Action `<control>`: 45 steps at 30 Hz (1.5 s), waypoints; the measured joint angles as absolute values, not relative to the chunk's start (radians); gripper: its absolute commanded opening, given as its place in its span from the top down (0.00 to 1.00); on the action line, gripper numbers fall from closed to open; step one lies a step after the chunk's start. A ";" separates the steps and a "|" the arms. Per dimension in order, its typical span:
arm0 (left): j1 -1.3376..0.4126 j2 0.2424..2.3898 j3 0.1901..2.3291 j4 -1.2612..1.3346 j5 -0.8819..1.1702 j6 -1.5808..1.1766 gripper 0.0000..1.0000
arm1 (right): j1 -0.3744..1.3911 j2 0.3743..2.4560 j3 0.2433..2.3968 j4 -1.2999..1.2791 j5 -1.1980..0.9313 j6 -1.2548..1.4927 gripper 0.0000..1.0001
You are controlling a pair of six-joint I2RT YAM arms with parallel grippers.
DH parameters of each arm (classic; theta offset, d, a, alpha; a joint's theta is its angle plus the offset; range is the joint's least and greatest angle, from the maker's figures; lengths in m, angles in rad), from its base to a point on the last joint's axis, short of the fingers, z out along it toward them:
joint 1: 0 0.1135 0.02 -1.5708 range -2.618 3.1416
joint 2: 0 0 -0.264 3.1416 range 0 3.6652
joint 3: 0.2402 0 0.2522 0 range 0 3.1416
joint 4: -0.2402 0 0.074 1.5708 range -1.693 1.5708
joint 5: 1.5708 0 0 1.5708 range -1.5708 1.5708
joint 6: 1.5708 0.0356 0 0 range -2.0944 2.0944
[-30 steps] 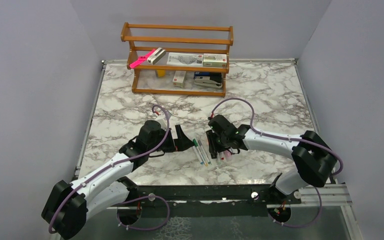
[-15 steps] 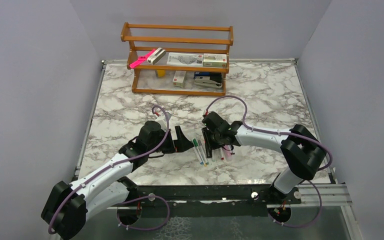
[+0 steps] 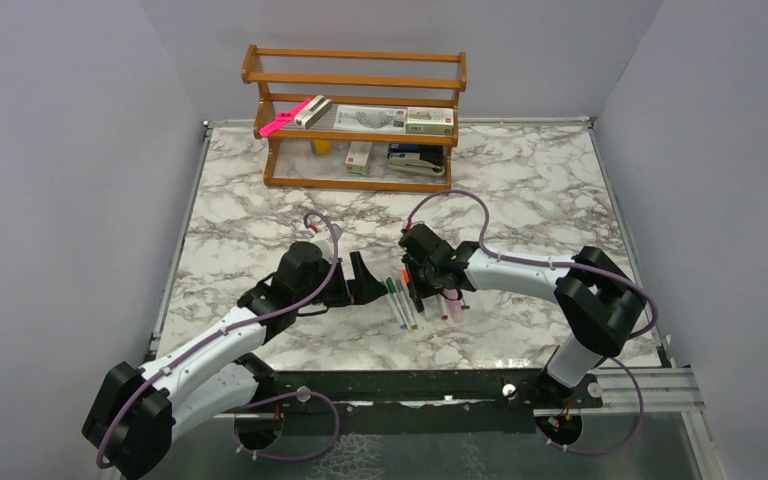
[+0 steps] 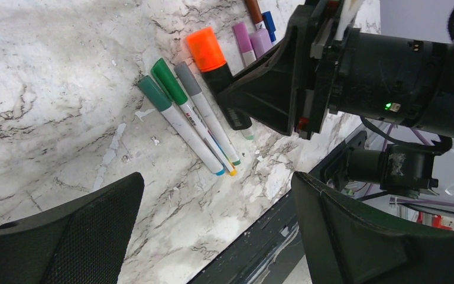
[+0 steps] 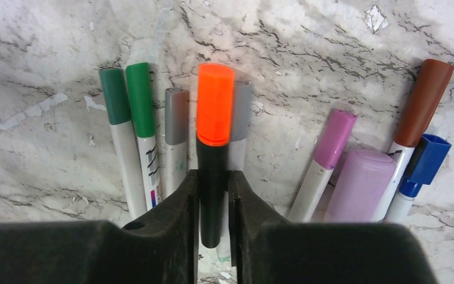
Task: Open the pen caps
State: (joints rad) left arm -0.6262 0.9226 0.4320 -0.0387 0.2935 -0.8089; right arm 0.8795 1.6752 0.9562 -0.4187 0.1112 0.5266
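Right wrist: lower barrel of black highlighter [image 5: 213, 157] was visible between fingers of right gripper [image 5: 213, 180]; white marker barrels [image 5: 124, 165] ran behind them. Left wrist: dark red cap [image 4: 253, 9] was cut off by top edge.

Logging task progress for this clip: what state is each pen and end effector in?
Left end effector: open, empty.
Right end effector: shut on black highlighter.
Orange cap: on.
Green markers: capped.
Grey markers: capped.
Lilac markers: capped.
Brown marker: capped.
Blue marker: capped.
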 measured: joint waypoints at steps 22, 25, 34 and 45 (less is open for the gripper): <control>-0.629 0.960 0.439 0.086 0.329 -0.852 0.01 | 0.884 1.443 0.938 -0.514 0.009 0.462 0.99; -0.629 0.964 0.417 0.200 0.356 -0.893 0.01 | 0.882 1.419 0.940 -0.495 -0.081 0.459 0.99; -0.628 0.939 0.382 0.439 0.396 -0.980 0.01 | 0.812 1.323 0.871 -0.311 -0.424 0.506 0.99; -0.629 0.862 0.336 0.583 0.396 -1.068 0.01 | 0.744 1.280 0.706 0.041 -0.736 0.691 0.99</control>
State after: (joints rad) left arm -0.6289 0.8616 0.3363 0.5827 0.3958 -1.0683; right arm 0.7444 1.2800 0.7059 0.0410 -0.7357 0.6914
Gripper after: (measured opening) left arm 0.992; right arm 0.097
